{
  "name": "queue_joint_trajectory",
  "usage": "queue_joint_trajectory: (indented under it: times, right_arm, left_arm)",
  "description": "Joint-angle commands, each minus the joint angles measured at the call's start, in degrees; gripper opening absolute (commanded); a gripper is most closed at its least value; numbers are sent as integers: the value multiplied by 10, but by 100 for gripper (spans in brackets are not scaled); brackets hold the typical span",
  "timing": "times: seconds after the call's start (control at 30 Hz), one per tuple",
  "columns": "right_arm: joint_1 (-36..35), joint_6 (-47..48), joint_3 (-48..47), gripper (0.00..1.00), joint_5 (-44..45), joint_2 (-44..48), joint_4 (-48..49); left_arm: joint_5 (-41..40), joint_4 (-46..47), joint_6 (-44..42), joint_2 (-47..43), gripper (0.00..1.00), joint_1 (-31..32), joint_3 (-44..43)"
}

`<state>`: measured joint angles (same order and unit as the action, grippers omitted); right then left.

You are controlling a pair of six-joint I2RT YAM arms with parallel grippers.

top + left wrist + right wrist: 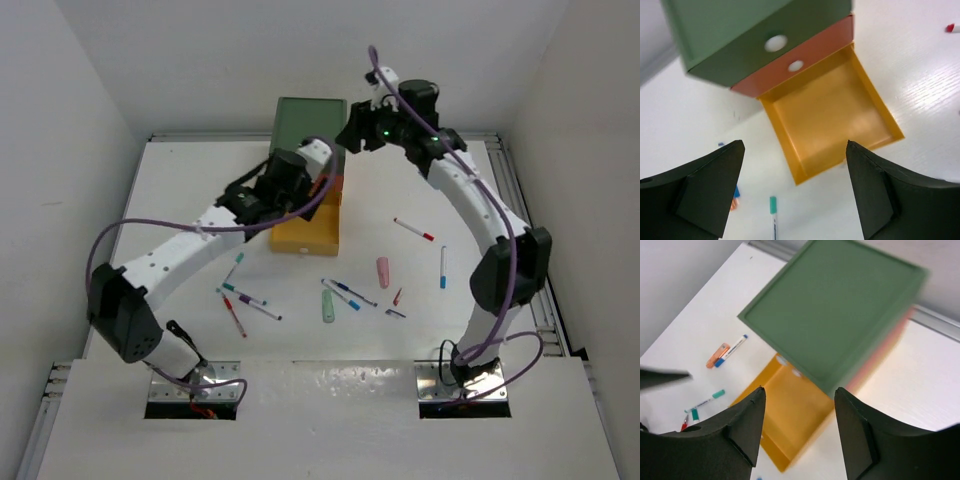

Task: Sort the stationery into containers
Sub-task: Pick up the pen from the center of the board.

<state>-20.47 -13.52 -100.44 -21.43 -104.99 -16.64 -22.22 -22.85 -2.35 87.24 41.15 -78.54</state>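
Jaws of the left tool (794,145) stand wide apart and hold nothing. It hangs high above the yellow drawer (830,115), which is slid out from under the orange-red drawer (815,47) and the green drawer (740,45) and shows a bare floor. The right tool (799,390) is likewise spread and empty over the cabinet top (830,310); that view is blurred, so I cannot tell whether it touches. Pens (245,298), a pink capsule (383,272) and a mint-green capsule (328,306) lie scattered on the worktop (180,190), none visibly in a drawer. Sorting looks barely begun, with one container ready. Next, one tool must drop to a pen, perhaps the teal-capped pen (773,205) near the drawer, straddle its thin barrel and close squarely.
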Motion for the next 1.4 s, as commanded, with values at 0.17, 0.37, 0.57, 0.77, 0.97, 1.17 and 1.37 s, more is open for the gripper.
queue_joint_trajectory:
  times: [0.17, 0.37, 0.57, 0.77, 0.97, 1.17, 1.37]
  right_arm:
    - [94, 52, 121, 56, -48, 158, -114]
    - [115, 91, 318, 49, -1, 248, -168]
    - [130, 73, 415, 46, 45, 250, -186]
    - [80, 34, 417, 57, 64, 173, -163]
    - [32, -12, 400, 61, 106, 89, -145]
    - [5, -30, 402, 60, 151, 50, -129]
    - [-19, -28, 396, 54, 178, 11, -124]
  left_arm:
    - [191, -137, 84, -130, 86, -202, 36]
    - [219, -152, 95, -213, 85, -337, 146]
    - [211, -147, 88, -227, 86, -402, 241]
    - [330, -174, 26, -199, 88, -454, 205]
    - [391, -184, -32, -224, 86, -433, 218]
    - [349, -151, -37, -265, 86, -402, 230]
    - [327, -142, -21, -250, 84, -395, 233]
